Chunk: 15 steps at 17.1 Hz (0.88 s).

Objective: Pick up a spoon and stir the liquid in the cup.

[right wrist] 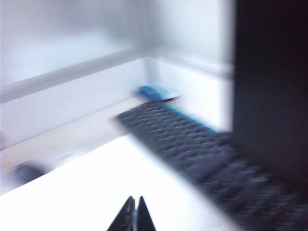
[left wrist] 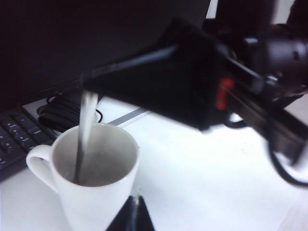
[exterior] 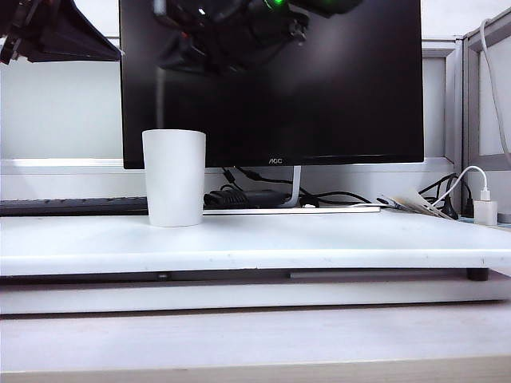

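Over on the exterior view, the cup (exterior: 174,177) is standing upright on the white table (exterior: 319,239), left of middle, in front of the dark monitor (exterior: 335,88), with a keyboard (exterior: 72,206) lying behind it to the left. The right arm (exterior: 231,32) is reaching across the top of the picture and hanging above the cup, and a faint blurred streak, the spoon (exterior: 162,100), is dropping from it towards the rim. The left arm (exterior: 56,32) is sitting high in the top left corner, well apart from the cup. Switching to the left wrist view: the left gripper (left wrist: 131,217) is hovering high up, away from the cup, its tips pressed together and gripping nothing. Here the cup is showing a handle, and the spoon is running as a pale smear down into its grey inside. The right gripper (left wrist: 91,85) is clamping the top of that spoon, directly above the cup. Now the right wrist view: everything is smearing, the closed tips are pointing over the bare table, and the keyboard is lying slantwise beyond them; neither cup nor spoon is showing here.
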Motion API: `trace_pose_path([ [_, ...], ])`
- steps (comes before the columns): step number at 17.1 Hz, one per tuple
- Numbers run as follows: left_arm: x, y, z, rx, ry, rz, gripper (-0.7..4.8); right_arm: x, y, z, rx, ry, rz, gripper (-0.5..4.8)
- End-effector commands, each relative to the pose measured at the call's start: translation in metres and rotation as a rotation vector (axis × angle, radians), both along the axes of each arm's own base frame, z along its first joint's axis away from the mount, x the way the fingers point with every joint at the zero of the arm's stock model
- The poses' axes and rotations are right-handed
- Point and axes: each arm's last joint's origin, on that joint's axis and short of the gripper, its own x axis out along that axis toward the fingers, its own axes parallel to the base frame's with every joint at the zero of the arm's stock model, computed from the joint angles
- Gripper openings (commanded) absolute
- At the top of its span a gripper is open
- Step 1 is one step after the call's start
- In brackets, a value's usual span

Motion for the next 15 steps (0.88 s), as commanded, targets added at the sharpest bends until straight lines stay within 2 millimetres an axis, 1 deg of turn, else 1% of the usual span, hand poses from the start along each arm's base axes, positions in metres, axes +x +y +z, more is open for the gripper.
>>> trace_pose_path([
  [1,0.000,0.000,0.004,-0.003,-0.015,-0.004,-0.05,-0.002,-0.011,-0.001,-0.085,0.083,0.068,-0.02],
  [3,0.000,0.000,0.004,-0.003,-0.015,-0.005,-0.05,0.004,-0.021,-0.006,-0.158,0.090,-0.016,-0.02],
  [4,0.000,0.000,0.004,-0.003,-0.014,-0.005,-0.05,0.007,-0.024,-0.006,-0.166,0.082,-0.074,-0.02],
  [6,0.000,0.000,0.004,-0.003,-0.015,-0.004,-0.05,0.010,-0.023,-0.001,-0.153,-0.011,-0.138,-0.02],
  [7,0.000,0.000,0.004,-0.003,-0.015,-0.004,-0.05,0.009,-0.018,0.000,-0.130,-0.040,-0.132,-0.02],
  [9,0.000,0.000,0.004,-0.003,-0.015,-0.005,-0.05,0.006,-0.008,0.004,-0.050,-0.071,-0.064,-0.02],
  [10,0.000,0.000,0.004,-0.003,-0.015,-0.005,-0.05,0.002,-0.005,0.003,-0.035,-0.046,0.031,-0.02],
  [11,0.000,0.000,0.004,-0.003,-0.015,-0.004,-0.05,0.000,-0.005,0.002,-0.040,-0.002,0.077,-0.02],
  [13,0.000,0.000,0.004,-0.003,-0.016,-0.004,-0.05,-0.001,-0.014,-0.003,-0.105,0.095,0.087,-0.02],
  [15,0.000,0.000,0.004,-0.003,-0.015,-0.005,-0.05,0.002,-0.027,-0.006,-0.166,0.134,0.060,-0.02],
])
